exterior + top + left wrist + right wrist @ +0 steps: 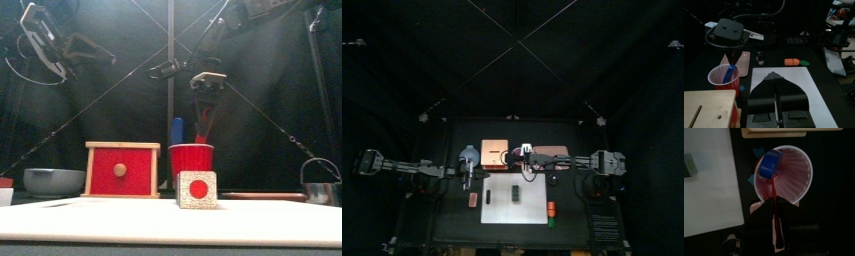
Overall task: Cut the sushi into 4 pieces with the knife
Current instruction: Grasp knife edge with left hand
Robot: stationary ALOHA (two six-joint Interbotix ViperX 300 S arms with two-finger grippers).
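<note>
The red cup (191,161) stands behind the white board (160,222), with a blue knife (177,130) and a red knife (201,132) upright in it. My right gripper (203,112) hangs straight over the cup, and in the right wrist view it is shut on the red knife's handle (774,210) above the cup's mouth (791,170). The blue knife (769,165) leans on the cup's rim. The sushi roll (198,189) stands on the board, its red-centred end facing front. My left gripper (779,107) hovers shut and empty over the board (814,87), in front of the wooden box.
A wooden box with a red drawer front (123,170) stands left of the cup, and a blue-grey bowl (54,181) further left. The metal cutter (321,188) is at the far right. The pink tray (743,62) lies behind the board. An orange toy food (552,209) lies right of the board.
</note>
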